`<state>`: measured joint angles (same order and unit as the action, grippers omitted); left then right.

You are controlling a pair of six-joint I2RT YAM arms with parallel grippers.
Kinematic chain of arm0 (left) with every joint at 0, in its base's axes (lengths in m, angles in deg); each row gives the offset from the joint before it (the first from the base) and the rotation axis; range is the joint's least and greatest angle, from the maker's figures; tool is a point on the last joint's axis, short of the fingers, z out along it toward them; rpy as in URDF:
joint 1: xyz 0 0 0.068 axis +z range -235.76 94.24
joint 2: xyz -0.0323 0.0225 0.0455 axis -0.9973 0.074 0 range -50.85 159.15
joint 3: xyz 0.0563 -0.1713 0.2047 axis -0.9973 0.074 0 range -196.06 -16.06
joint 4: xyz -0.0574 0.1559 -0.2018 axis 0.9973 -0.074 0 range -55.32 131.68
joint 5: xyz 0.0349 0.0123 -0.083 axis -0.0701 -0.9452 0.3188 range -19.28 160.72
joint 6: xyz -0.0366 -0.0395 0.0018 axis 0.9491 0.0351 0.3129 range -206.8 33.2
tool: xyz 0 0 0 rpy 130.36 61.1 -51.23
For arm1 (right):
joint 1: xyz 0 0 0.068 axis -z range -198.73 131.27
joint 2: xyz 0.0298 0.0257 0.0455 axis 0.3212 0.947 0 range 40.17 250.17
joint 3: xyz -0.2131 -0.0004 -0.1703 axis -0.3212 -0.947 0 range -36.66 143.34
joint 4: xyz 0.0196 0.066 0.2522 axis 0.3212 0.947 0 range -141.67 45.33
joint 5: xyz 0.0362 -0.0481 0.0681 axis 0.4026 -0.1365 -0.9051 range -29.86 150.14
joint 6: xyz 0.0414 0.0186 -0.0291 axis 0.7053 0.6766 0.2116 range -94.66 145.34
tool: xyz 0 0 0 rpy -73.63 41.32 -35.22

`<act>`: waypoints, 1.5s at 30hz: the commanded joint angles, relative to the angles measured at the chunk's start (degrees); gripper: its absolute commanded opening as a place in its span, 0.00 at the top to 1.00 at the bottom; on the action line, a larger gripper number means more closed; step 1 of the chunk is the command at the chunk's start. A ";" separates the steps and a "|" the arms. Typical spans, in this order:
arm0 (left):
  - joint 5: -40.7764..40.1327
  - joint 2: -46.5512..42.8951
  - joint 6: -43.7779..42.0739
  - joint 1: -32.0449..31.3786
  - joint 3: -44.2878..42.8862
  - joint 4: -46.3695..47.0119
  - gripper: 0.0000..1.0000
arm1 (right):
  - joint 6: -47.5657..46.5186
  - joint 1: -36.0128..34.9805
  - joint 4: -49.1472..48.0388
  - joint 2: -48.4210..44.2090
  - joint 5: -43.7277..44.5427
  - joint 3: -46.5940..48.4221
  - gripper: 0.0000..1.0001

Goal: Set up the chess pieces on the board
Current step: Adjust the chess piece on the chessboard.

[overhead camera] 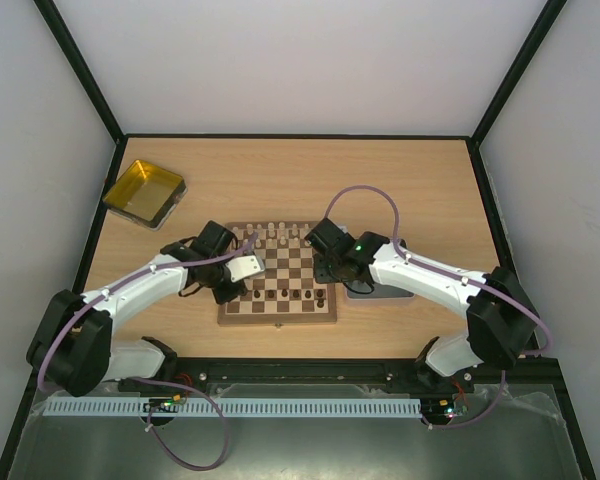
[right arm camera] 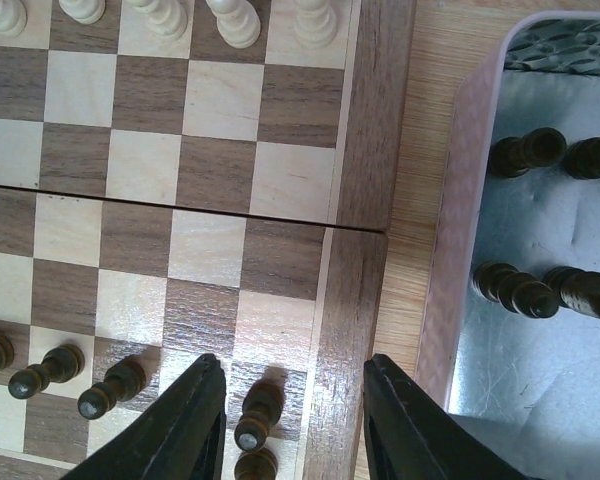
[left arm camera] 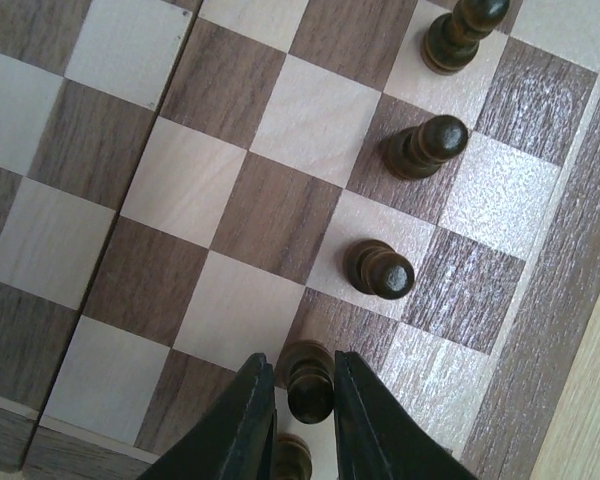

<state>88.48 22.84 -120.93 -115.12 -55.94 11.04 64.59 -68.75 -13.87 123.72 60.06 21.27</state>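
The board [overhead camera: 277, 318] lies mid-table, with cream chess pieces [overhead camera: 272, 236] along its far row and dark ones [overhead camera: 280, 296] along the near rows. My left gripper [overhead camera: 242, 283] is low over the board's near left part. In the left wrist view it [left arm camera: 302, 372] is part open around a standing dark pawn [left arm camera: 310, 388], in line with three more dark pawns [left arm camera: 385, 272]. My right gripper [right arm camera: 292, 365] hangs open over the board's right border [right arm camera: 345, 330], with a dark pawn [right arm camera: 255, 410] standing loose just inside its left finger [right arm camera: 195, 410].
A grey tray with a pink rim [right arm camera: 450, 250] sits just right of the board and holds several standing dark pieces [right arm camera: 520, 290]. It is partly under the right arm [overhead camera: 365, 290]. A yellow tray [overhead camera: 143, 190] stands at the far left.
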 commanded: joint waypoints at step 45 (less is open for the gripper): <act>1.87 -0.47 0.39 -2.18 1.02 -1.63 0.90 | 1.10 -0.29 0.13 -1.98 2.67 -1.12 0.62</act>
<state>89.40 22.53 -120.67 -116.94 -55.50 10.93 65.22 -68.75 -14.68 123.41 61.16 19.92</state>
